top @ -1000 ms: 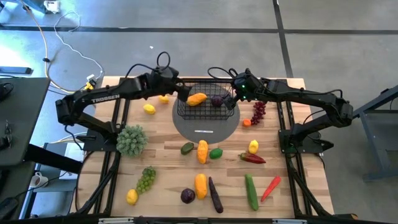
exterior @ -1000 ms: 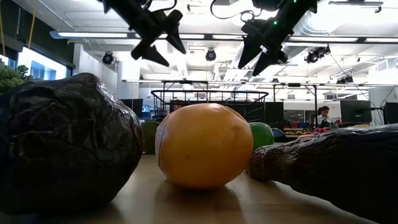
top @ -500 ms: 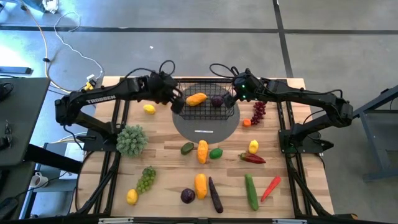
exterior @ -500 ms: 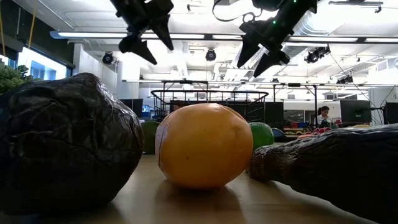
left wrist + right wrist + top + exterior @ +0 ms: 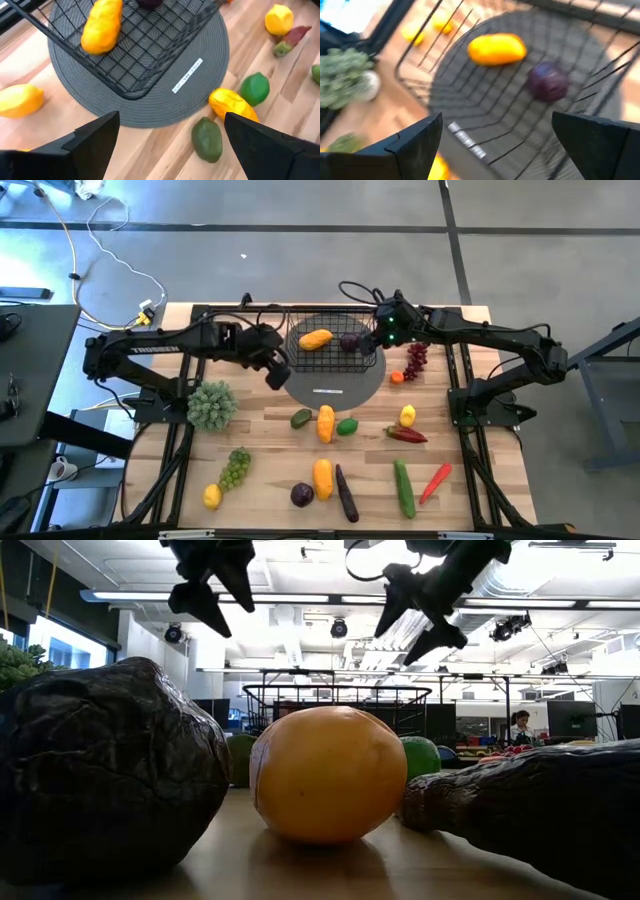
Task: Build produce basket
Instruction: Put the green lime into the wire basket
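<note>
The black wire basket (image 5: pixel 333 348) stands on the round grey disc (image 5: pixel 330 380) at the table's far middle. In it lie a yellow-orange piece (image 5: pixel 316 339) and a dark purple piece (image 5: pixel 350 342); both show in the right wrist view (image 5: pixel 497 49) (image 5: pixel 548 82). My left gripper (image 5: pixel 275 372) hangs open and empty above the disc's left edge, just near-left of the basket (image 5: pixel 135 45). My right gripper (image 5: pixel 378 340) hangs open and empty over the basket's right rim. In the low view both grippers (image 5: pixel 210 590) (image 5: pixel 410 625) are high above the table.
Loose produce lies around: a lemon (image 5: pixel 240 355) at the far left, purple grapes (image 5: pixel 416 358), an avocado (image 5: pixel 301 418), an orange piece (image 5: pixel 326 423), a lime (image 5: pixel 347 426), a lemon (image 5: pixel 408 416), a red pepper (image 5: pixel 405 435), and green grapes (image 5: pixel 236 468), a cucumber (image 5: pixel 403 487) and an aubergine (image 5: pixel 346 493) near the front. A potted green plant stands there too.
My left gripper has drawn back from over the basket's left rim toward the table's near edge and a little left, staying open and empty. The yellow-orange piece and the purple piece have stayed in the basket.
</note>
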Controlling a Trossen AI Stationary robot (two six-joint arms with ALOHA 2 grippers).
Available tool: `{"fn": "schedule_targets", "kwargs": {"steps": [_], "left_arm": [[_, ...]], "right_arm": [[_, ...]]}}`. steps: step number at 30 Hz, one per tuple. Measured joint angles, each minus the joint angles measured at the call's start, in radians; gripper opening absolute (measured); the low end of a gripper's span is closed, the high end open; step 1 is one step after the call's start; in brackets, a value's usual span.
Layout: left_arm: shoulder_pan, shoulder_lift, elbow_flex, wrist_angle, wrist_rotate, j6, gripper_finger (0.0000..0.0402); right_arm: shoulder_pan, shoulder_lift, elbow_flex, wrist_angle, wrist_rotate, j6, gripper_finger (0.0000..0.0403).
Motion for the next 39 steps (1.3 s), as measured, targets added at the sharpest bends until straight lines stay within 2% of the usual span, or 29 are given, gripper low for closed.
{"fn": "schedule_targets", "kwargs": {"steps": [4, 21, 25, 32, 39], "left_arm": [[-0.017, -0.005, 0.0, 0.013, 0.02, 0.028, 0.0349], [-0.016, -0.004, 0.0, 0.02, 0.052, 0.051, 0.0349], [-0.016, -0.004, 0.0, 0.02, 0.07, 0.029, 0.0349], [-0.017, -0.004, 0.0, 0.018, 0.176, -0.1, 0.0349], [-0.055, -0.003, 0.0, 0.016, 0.181, -0.216, 0.0349]], "right_arm": [[0.025, 0.0, 0.0, 0.0, -0.048, 0.003, 0.0358], [0.299, 0.0, 0.0, 0.031, -0.038, 0.044, 0.0358], [0.354, 0.0, 0.0, 0.03, -0.036, -0.065, 0.0358], [0.429, 0.0, 0.0, 0.03, 0.009, -0.257, 0.0358], [0.462, 0.0, -0.003, 0.027, 0.04, -0.304, 0.0358]]}}
